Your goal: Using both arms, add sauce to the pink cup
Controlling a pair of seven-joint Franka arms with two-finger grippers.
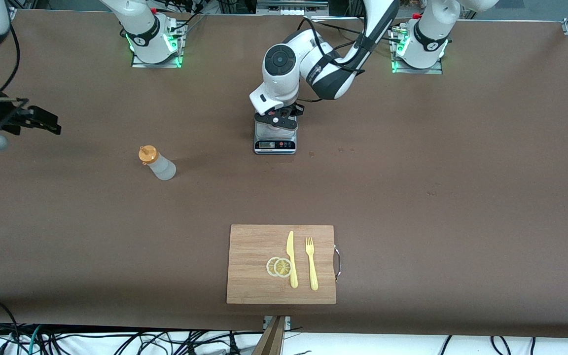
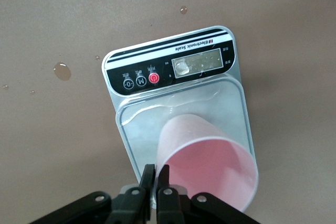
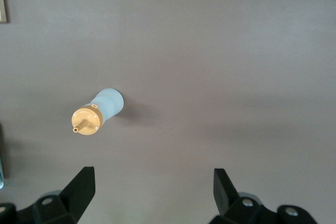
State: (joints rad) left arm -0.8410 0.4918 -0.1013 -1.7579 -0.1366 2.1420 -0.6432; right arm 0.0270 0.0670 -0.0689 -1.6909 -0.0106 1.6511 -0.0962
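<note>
The pink cup [image 2: 207, 163] is at the grey scale [image 2: 173, 69], over its platform; I cannot tell if it rests on it. My left gripper [image 2: 156, 172] is shut on the cup's rim wall, one finger inside and one outside. In the front view the left gripper [image 1: 278, 118] sits over the scale [image 1: 275, 144] and hides the cup. The sauce bottle [image 1: 157, 162] with its orange cap stands on the table toward the right arm's end; it also shows in the right wrist view [image 3: 100, 113]. My right gripper [image 1: 45, 122] is open and empty, in the air apart from the bottle [image 3: 152, 179].
A wooden cutting board [image 1: 249, 261] lies nearer the front camera, with two lemon slices [image 1: 279, 266], a yellow knife [image 1: 291, 259] and a yellow fork [image 1: 311, 264] on it. Small drops [image 2: 62, 71] lie on the table beside the scale.
</note>
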